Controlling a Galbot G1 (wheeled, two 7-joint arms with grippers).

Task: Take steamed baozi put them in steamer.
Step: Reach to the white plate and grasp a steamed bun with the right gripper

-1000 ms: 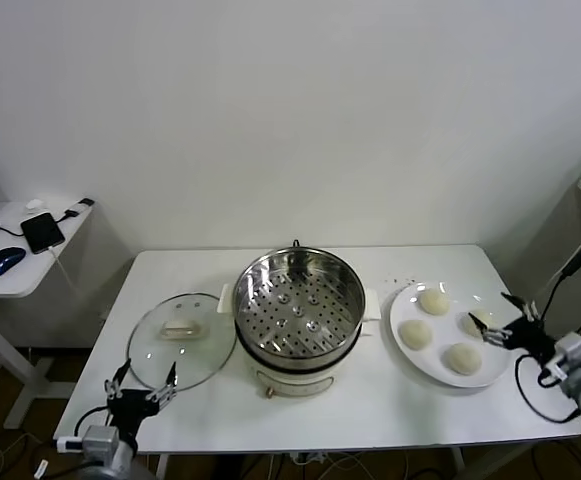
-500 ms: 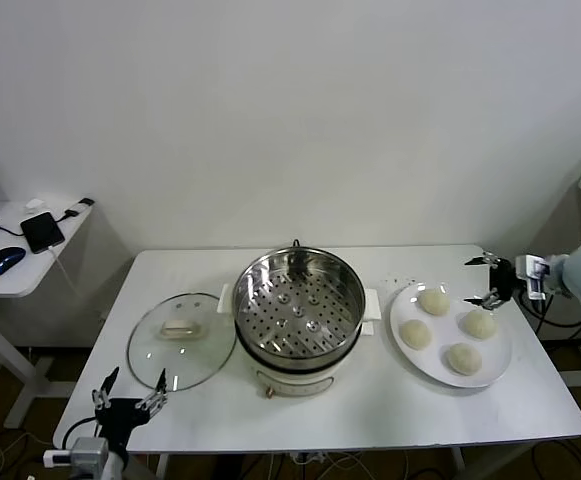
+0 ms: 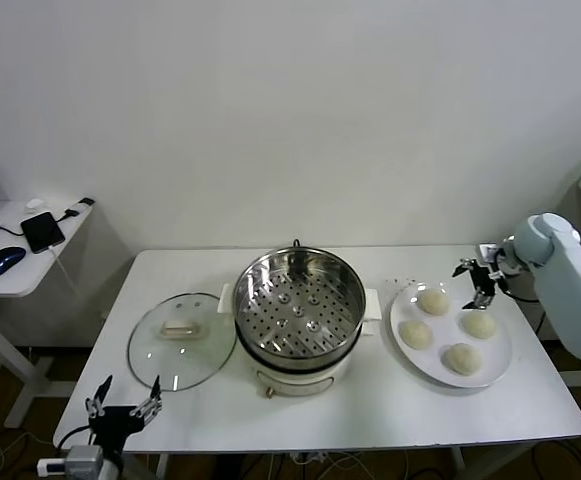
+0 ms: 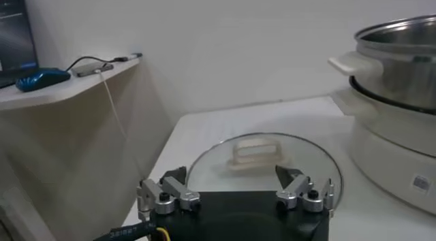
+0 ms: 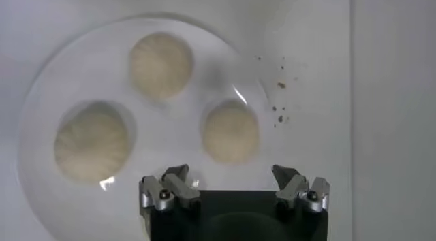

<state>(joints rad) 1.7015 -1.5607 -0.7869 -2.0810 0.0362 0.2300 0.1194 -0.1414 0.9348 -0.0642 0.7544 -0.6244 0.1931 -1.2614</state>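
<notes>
Several cream-white steamed baozi (image 3: 433, 300) lie on a round white plate (image 3: 444, 329) at the table's right. The shiny steel steamer (image 3: 296, 308) with its perforated tray stands mid-table and holds nothing. My right gripper (image 3: 473, 283) hovers open and empty over the plate's far right edge. In the right wrist view it (image 5: 231, 181) looks down on three baozi, the nearest (image 5: 230, 130) just ahead of its fingertips. My left gripper (image 3: 125, 400) hangs open and empty at the table's front left edge, below the lid.
A round glass lid (image 3: 181, 340) with a cream handle lies flat left of the steamer; it shows as the lid (image 4: 262, 161) beside the steamer (image 4: 402, 72) in the left wrist view. A side desk (image 3: 20, 250) with a phone and mouse stands far left.
My right gripper has swung from the plate's near right side down and back to above its far edge. The left gripper has shifted a little at the front left edge.
</notes>
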